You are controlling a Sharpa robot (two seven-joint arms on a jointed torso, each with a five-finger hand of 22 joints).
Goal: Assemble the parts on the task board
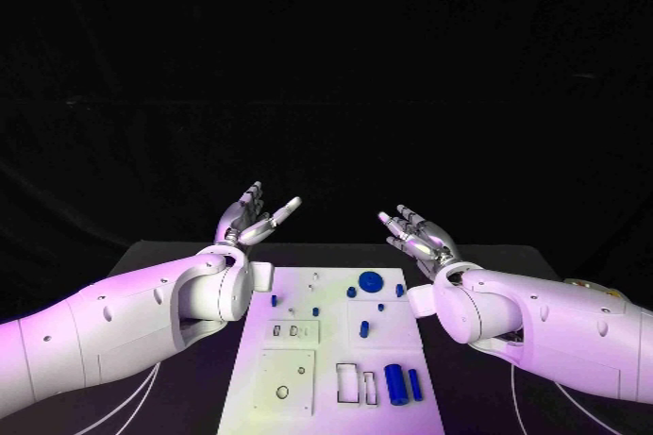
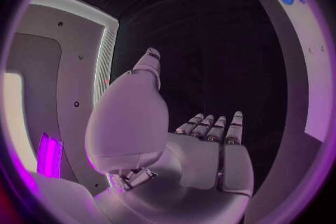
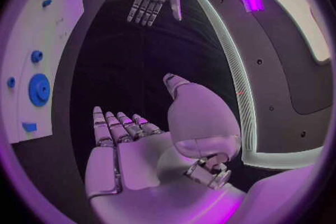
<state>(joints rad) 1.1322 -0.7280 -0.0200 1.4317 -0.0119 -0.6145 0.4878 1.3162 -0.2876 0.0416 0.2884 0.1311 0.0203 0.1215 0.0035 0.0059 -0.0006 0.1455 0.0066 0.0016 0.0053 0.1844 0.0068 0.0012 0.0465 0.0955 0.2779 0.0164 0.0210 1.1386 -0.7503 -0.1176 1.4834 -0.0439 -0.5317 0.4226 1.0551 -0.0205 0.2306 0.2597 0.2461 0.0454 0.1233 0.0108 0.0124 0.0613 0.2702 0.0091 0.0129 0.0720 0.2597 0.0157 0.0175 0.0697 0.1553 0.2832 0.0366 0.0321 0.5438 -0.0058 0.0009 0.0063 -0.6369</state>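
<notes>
The black table (image 1: 163,256) runs under both arms, its far edge visible against the darkness. On it the white task board (image 1: 333,359) lies between the two forearms, nearer the robot than either hand; its near end is cut off at the picture's edge. The left hand (image 1: 255,217) and right hand (image 1: 419,235) are raised beyond the board's far end, fingers spread, holding nothing. A blue round disc part (image 1: 370,281) sits near the right hand's wrist; a blue cylinder (image 1: 394,384) lies near the front. Smaller blue pieces are too small to identify.
</notes>
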